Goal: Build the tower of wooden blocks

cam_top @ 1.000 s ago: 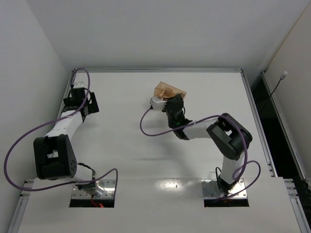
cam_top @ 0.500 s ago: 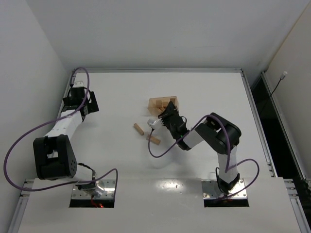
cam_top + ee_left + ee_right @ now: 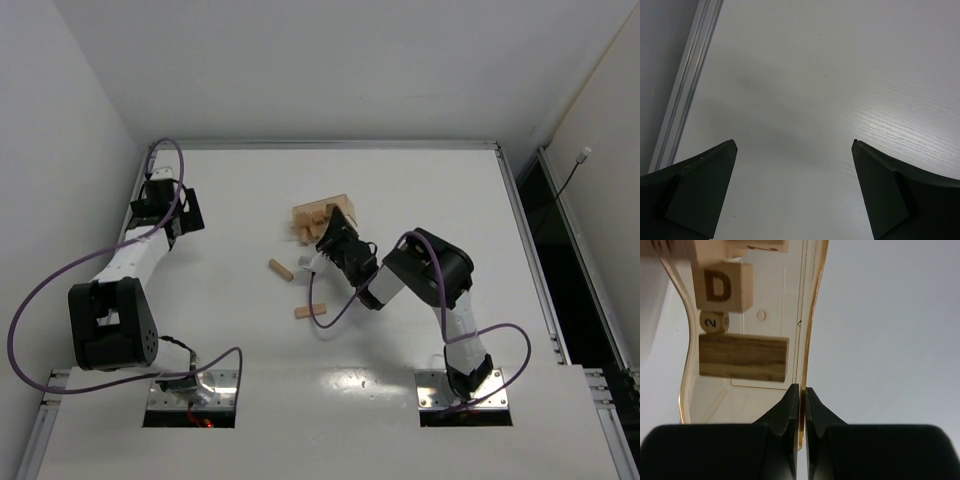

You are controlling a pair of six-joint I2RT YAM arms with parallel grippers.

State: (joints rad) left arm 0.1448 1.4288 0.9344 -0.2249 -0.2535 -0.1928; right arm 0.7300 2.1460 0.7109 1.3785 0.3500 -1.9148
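1. So far I see no tower. Most of the small light-brown wooden blocks (image 3: pixel 306 226) lie jumbled in and at the mouth of the translucent amber rectangular plastic box (image 3: pixel 335 205). The box sits tipped near the middle of the white table (image 3: pixel 420 190).
2. Two short wooden bars lie loose on the table surface. The nearer loose bar (image 3: pixel 281 269) is at about 8 o'clock from the box, and the farther loose bar (image 3: pixel 309 311) is at about 6 o'clock. They lie apart, and neither touches the box.
3. In the right wrist view, a wooden cube stamped D (image 3: pixel 722 287) shows through the box. A tiny wooden piece marked 2 (image 3: pixel 714 322) sits just under it, and a grained wooden bar (image 3: pixel 743 357) lies beside that. Another block is cut off at the top edge.
4. My judgement is that the task has barely begun. Nothing is stacked, the pieces must first come clear of the box, and all the building is left to do.
5. The right gripper (image 3: pixel 801 395) has its fingers pressed together on the box's thin side wall, pinching it. That arm is folded, with its elbow at about 4 o'clock from the box and its forearm reaching back toward it.
6. The left gripper (image 3: pixel 794 150) is spread wide with nothing between its fingers. It hangs over bare table by the rail at the 9 o'clock edge, well apart from the blocks.
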